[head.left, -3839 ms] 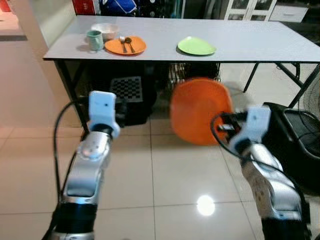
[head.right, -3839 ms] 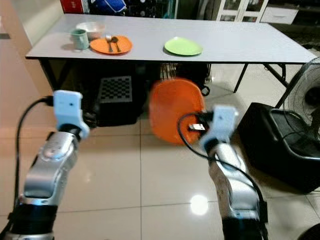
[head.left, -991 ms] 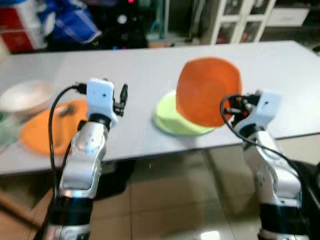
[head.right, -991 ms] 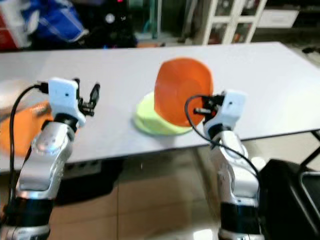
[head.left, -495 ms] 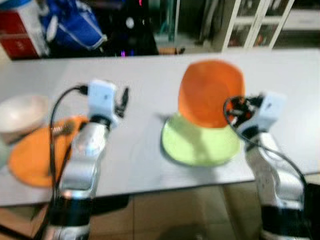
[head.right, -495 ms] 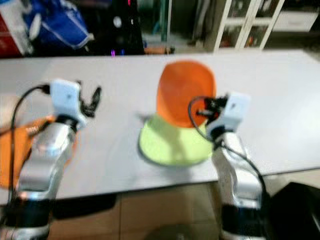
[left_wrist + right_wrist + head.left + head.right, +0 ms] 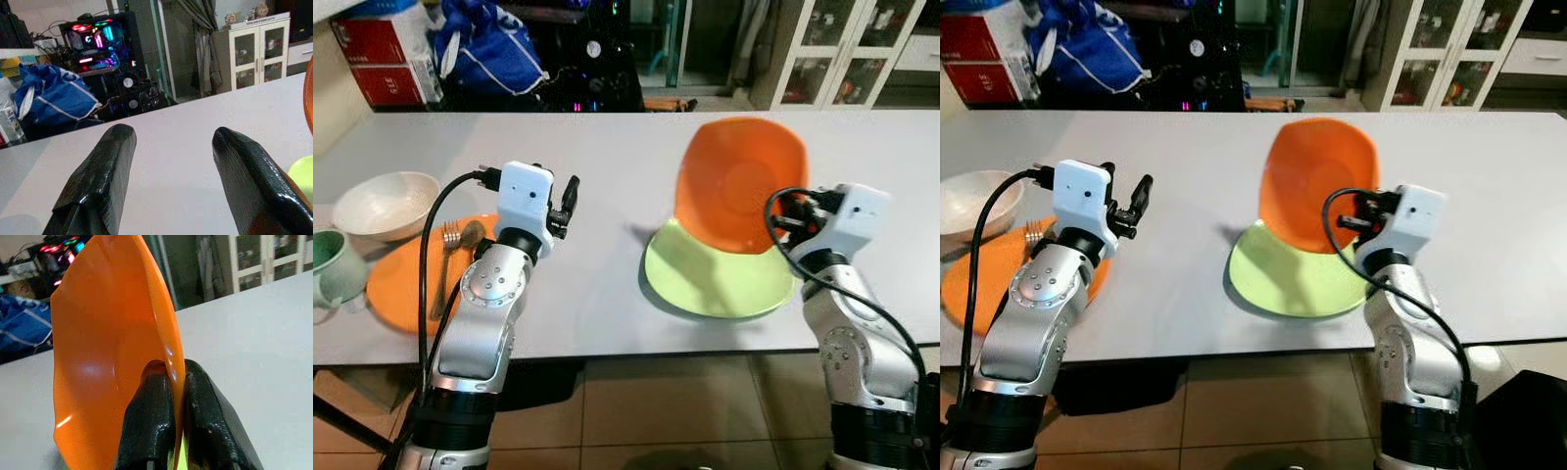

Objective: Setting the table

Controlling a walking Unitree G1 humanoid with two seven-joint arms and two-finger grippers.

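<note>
My right gripper [image 7: 173, 382] is shut on the rim of an orange plate [image 7: 736, 184], held on edge and tilted above a green plate [image 7: 717, 282] that lies on the white table [image 7: 607, 166]. In the right wrist view the two black fingers [image 7: 149, 416] pinch the orange plate's [image 7: 107, 362] edge. My left gripper [image 7: 171, 142] is open with nothing between its fingers, hovering over the table left of the green plate. At the left lies a second orange plate [image 7: 406, 289] with a fork [image 7: 446, 257] and spoon [image 7: 470, 235] on it.
A white bowl [image 7: 384, 204] and a green mug [image 7: 335, 266] stand at the table's left end. Behind the table are a blue bag [image 7: 489, 49], red boxes [image 7: 386, 54] and a white glass-door cabinet [image 7: 847, 54]. Tiled floor [image 7: 636, 411] lies below the near edge.
The camera has come closer and steadied over the table. The orange plate stays gripped in my right gripper, now above the green plate. The left gripper stays open.
</note>
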